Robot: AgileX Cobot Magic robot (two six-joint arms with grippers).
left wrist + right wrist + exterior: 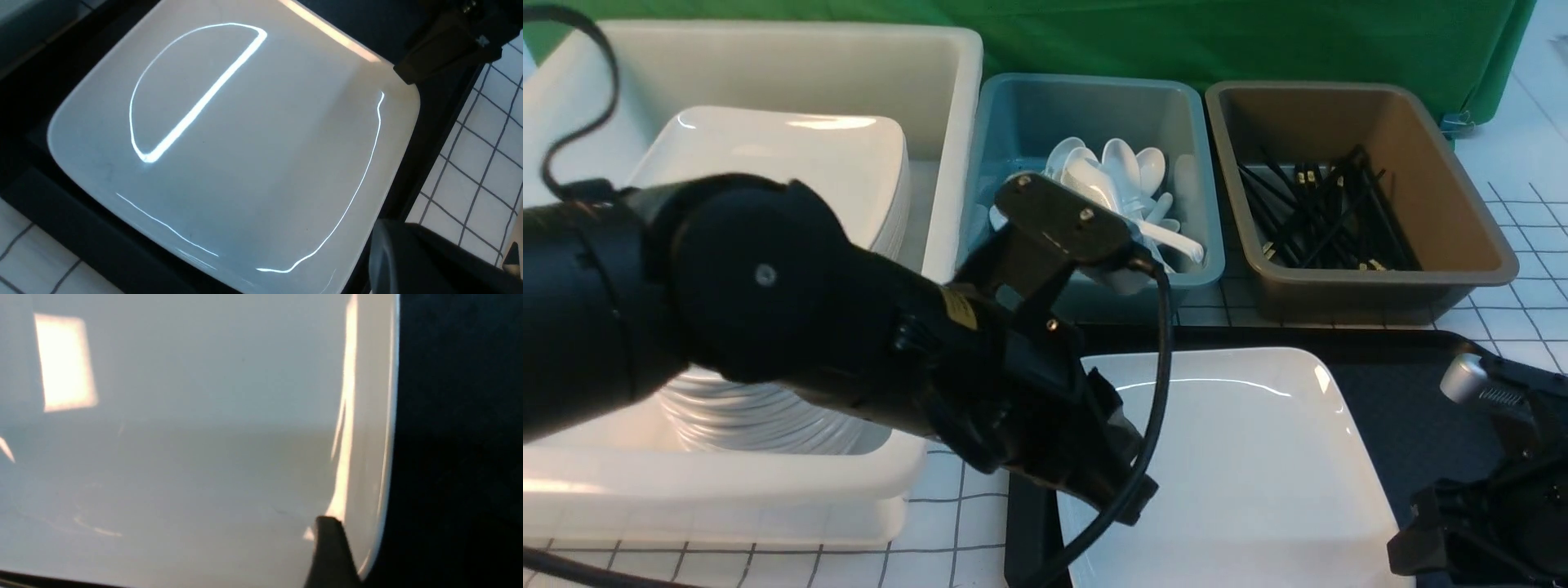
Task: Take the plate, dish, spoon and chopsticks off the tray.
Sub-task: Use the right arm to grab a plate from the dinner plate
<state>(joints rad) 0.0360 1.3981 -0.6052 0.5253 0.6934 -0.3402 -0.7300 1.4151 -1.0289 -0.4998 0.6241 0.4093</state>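
Left hand (1115,488): clenched, at one edge of the plate (1258,457); no grip on it visible.
Right hand (1425,545): released or clenched, cannot tell; one finger (329,555) at the opposite rim.
Plate: between both hands, on the tray (1396,408).
Spoons (1111,175): in teal bin (1013,147), beyond left hand.
Chopsticks (1327,216): in brown bin (1445,180), beyond right hand.

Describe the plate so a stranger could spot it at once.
Find the black tray in front of the teal bin and brown bin. The plate lies flat on it, large, white and glossy. Unlike the stacked white dishes in the white bin to the left, it lies alone and empty.
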